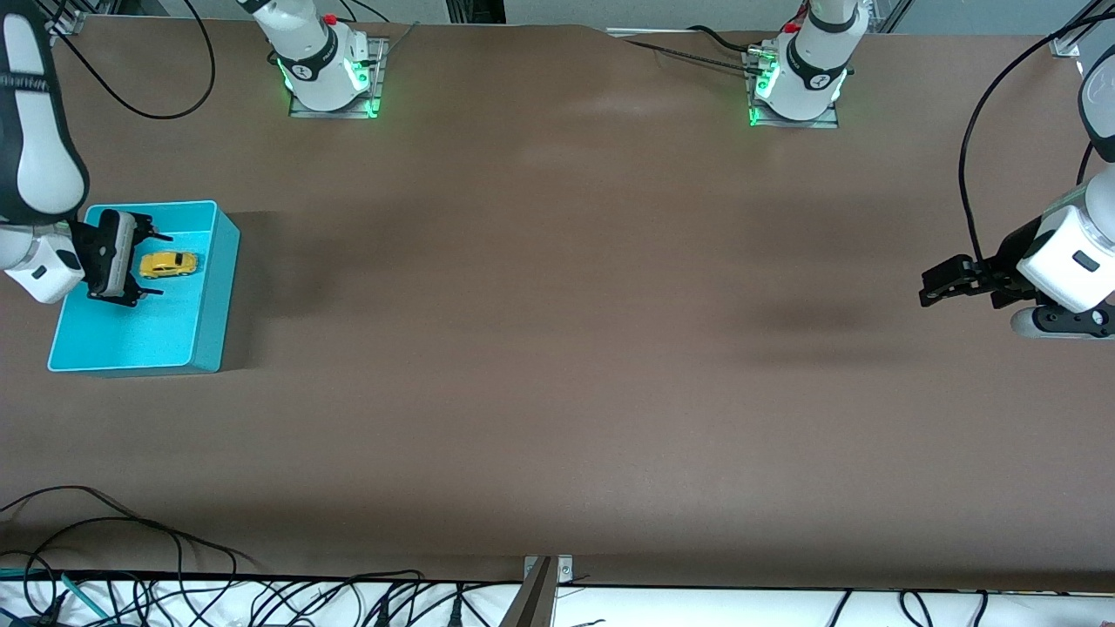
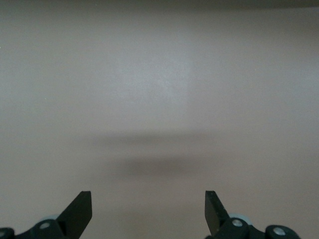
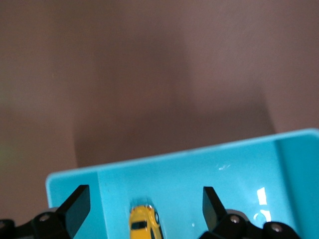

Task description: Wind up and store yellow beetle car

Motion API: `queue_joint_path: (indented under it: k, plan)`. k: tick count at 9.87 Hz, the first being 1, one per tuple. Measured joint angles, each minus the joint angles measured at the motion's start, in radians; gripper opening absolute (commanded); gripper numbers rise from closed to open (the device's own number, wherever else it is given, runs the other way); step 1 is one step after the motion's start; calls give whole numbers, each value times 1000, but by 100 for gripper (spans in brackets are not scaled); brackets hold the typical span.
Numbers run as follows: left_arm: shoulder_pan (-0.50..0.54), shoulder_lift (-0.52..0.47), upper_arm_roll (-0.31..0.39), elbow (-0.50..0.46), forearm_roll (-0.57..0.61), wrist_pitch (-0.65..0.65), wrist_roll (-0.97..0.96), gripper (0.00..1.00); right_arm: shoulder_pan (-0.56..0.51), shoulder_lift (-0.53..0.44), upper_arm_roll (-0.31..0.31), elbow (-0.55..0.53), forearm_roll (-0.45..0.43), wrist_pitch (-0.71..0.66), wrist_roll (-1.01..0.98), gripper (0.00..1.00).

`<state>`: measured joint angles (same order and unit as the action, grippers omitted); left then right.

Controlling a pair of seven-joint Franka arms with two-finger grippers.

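Observation:
The yellow beetle car [image 1: 169, 263] lies on the floor of the teal bin [image 1: 211, 287] at the right arm's end of the table. My right gripper [image 1: 160, 264] hangs over the bin with its fingers spread wide, one on either side of the car and clear of it. The right wrist view shows the yellow beetle car [image 3: 144, 223] lying free between the two dark fingertips [image 3: 77, 206] of my right gripper [image 3: 146, 205], inside the teal bin [image 3: 199, 172]. My left gripper [image 1: 927, 291] stands open over bare table at the left arm's end, and the left gripper [image 2: 148, 209] holds nothing.
The brown table [image 1: 557, 348] stretches bare between the bin and the left arm. Both arm bases [image 1: 329, 74] stand along the edge farthest from the front camera. Loose black cables [image 1: 131, 557] lie along the nearest edge.

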<state>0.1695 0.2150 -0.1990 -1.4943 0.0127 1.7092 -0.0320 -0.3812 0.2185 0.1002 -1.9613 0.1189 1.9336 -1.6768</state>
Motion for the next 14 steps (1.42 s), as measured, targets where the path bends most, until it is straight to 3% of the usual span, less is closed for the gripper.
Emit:
queue_joint_path:
  k: [8,14]
  plan:
    - [1,0,0,0,0,0,2,100,266,-351,-2,1,23,-133,1054,100]
    - [1,0,0,0,0,0,2,100,317,-416,0,108,-43,-287,1451,100]
